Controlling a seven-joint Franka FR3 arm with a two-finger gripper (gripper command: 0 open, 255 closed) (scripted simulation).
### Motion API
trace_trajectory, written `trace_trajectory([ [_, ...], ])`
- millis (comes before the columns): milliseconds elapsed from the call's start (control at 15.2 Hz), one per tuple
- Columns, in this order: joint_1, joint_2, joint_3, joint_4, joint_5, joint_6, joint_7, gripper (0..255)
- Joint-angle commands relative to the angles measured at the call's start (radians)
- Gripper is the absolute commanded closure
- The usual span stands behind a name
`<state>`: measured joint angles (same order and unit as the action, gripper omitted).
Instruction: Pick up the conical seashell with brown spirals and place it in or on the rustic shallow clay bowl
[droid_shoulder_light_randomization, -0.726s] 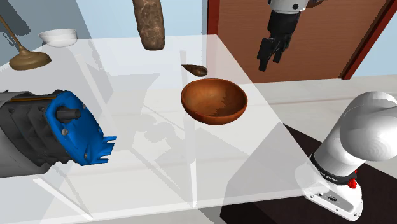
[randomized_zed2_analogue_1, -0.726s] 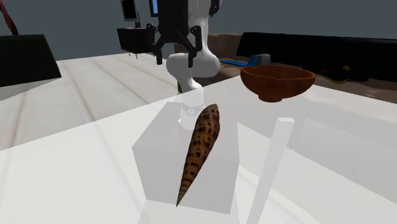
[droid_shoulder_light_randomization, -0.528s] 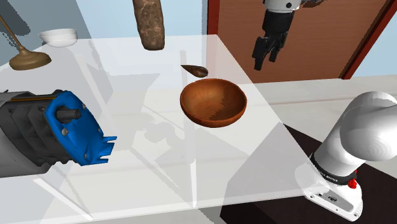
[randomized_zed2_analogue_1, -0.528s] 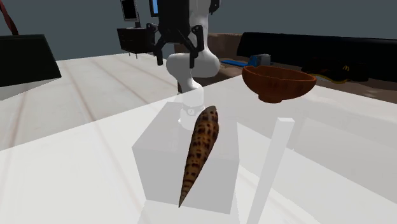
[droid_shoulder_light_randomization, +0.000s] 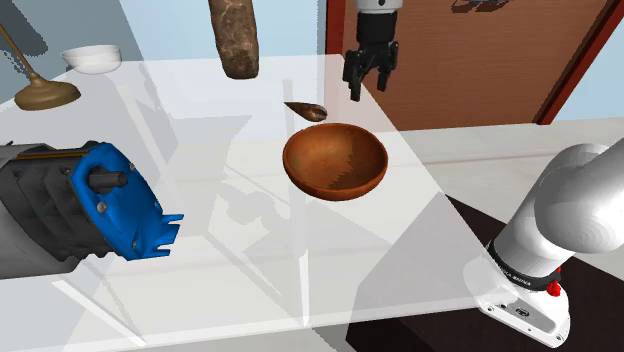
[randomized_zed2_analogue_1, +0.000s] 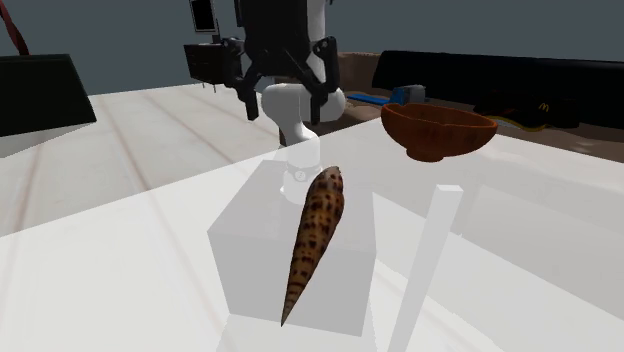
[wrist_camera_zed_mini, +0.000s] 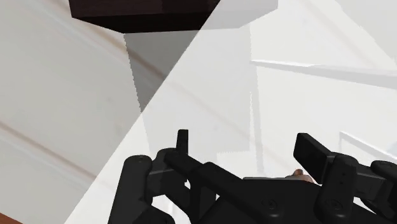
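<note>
**Shell lying past the bowl, gripper hanging open**

Nearest to us in the shoulder view, the white robot stand (droid_shoulder_light_randomization: 540, 240) is sitting at the lower right. A big blue and grey machine (droid_shoulder_light_randomization: 100, 200) is lying at the left on the see-through table (droid_shoulder_light_randomization: 250, 285).

A bit farther in, the brown bowl (droid_shoulder_light_randomization: 335, 160) is sitting near the middle of the table. Just past the bowl's far rim, and a little to the left, the pointy seashell (droid_shoulder_light_randomization: 307, 109) is lying on its side. It is close to the bowl but not touching it. In the second exterior view we are seeing its brown spots, and it is resting on the see-through table (randomized_zed2_analogue_1: 290, 280).

Even farther, to the right of the seashell, the black gripper (droid_shoulder_light_randomization: 368, 90) is hanging in the air and pointing down. Its two fingers (wrist_camera_zed_mini: 182, 140) are standing spread apart, pinching nothing.

Farthest away we are finding a brown log-shaped thing (droid_shoulder_light_randomization: 235, 38), a white dish (droid_shoulder_light_randomization: 90, 58), a brown lamp foot (droid_shoulder_light_randomization: 45, 93) and a brown door (droid_shoulder_light_randomization: 480, 70).
</note>
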<state>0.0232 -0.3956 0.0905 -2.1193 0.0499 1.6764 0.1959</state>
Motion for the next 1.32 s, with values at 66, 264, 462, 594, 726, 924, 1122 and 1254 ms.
trace_trajectory([
  [66,0.004,0.128,0.015,0.113,0.013,-0.009,0.032,0],
  [264,0.008,0.265,0.026,0.254,0.021,-0.035,0.063,0],
  [462,0.014,0.406,0.035,0.412,0.026,-0.074,0.094,0],
  [594,0.020,0.504,0.040,0.530,0.027,-0.108,0.114,0],
  [726,0.027,0.608,0.044,0.662,0.028,-0.150,0.135,0],
  [924,0.030,0.627,0.045,0.659,0.030,-0.132,0.139,0],
  [1122,0.031,0.614,0.046,0.602,0.031,-0.087,0.137,0],
  [1254,0.031,0.608,0.046,0.567,0.033,-0.058,0.136,0],
])
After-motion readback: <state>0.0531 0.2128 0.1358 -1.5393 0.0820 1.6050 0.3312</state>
